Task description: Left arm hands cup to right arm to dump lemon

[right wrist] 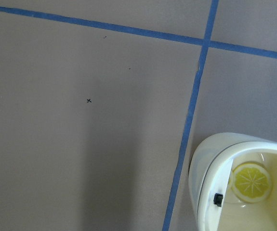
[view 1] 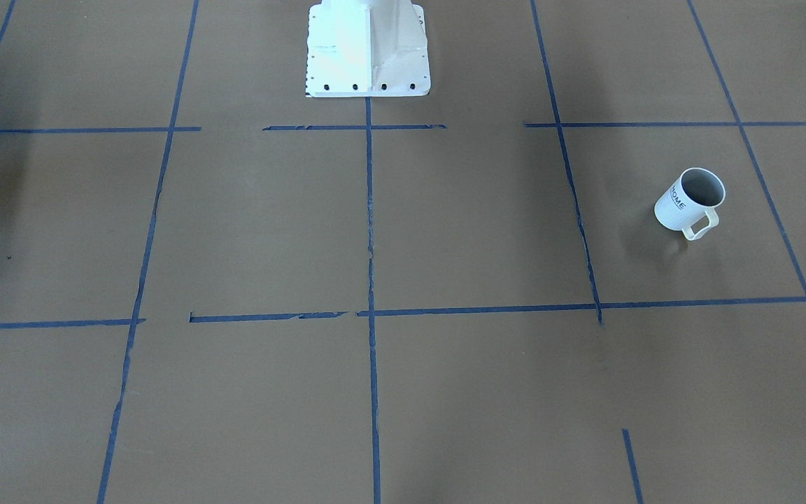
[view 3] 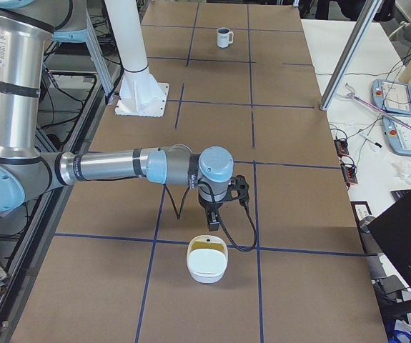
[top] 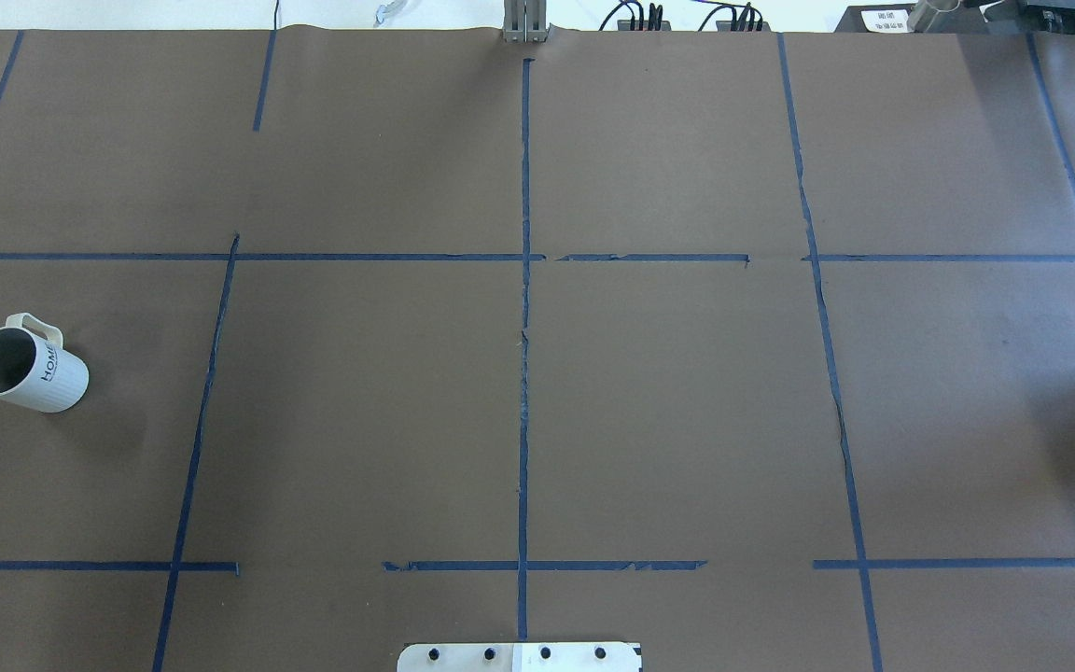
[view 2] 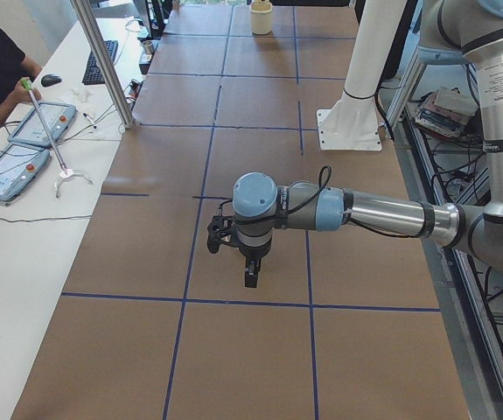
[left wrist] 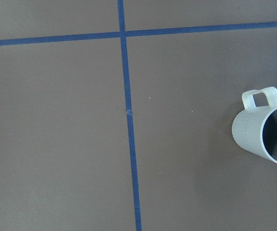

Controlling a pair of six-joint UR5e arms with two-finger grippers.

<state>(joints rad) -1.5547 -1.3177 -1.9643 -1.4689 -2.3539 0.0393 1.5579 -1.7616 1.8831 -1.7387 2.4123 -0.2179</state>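
A brown paper-covered tabletop [top: 668, 420], gridded with blue tape lines [top: 524, 373], carries a white smooth-sided cup with a squared loop handle and dark "HOME" lettering [view 1: 672, 210]. The cup stands upright toward the tabletop's left end, well apart from the white robot base [view 1: 368, 49] at the middle of the robot-side edge. Its handle points toward the operators' edge. What shows of its inside is grey, and its bottom is hidden. The grey tubular left arm with light-blue joint caps [view 2: 365, 213] reaches out level over the tabletop with its wrist turned down. It shows only in the exterior left view, where I cannot tell whether its jaws are apart or together. Its wrist camera looks straight down on a tape crossing and catches the cup at the right edge of that view, free of any contact. The silver-grey right arm with light-blue joint caps [view 3: 112, 166] stretches out level over the tabletop's right end, wrist down, a black cable looping beneath it. The state of its jaws cannot be told either. Near that wrist a white rounded container [view 3: 205, 275] rests on the tabletop beside a tape line, with a yellow slice marked by white segment lines [right wrist: 251, 182] lying inside it.
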